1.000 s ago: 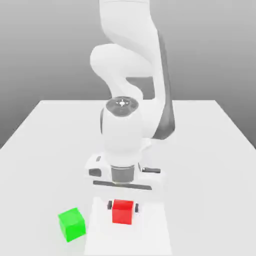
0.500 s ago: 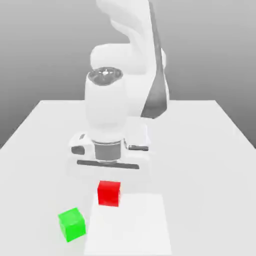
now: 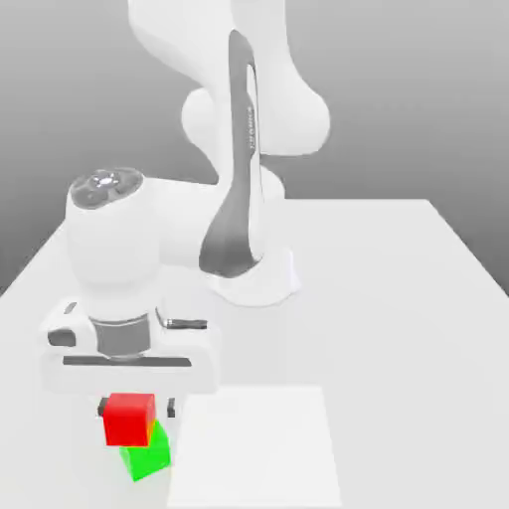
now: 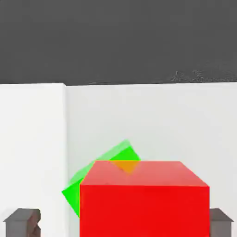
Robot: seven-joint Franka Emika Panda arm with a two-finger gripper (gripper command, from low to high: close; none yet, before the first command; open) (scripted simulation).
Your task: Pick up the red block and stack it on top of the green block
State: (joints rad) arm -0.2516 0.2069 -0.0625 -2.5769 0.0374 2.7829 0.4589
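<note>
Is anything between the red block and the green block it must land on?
Nothing visible. The small matte red cube, loose between the gripper's open fingers, sits over the small matte green cube.

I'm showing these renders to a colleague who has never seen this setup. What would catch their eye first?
First, the red block, loose between the gripper's open fingers near the white table's front edge at the exterior view's left. Just beneath it the green block peeks out, turned at a different angle. Above both looms the big white arm, bending down from its base at the table's middle.
</note>
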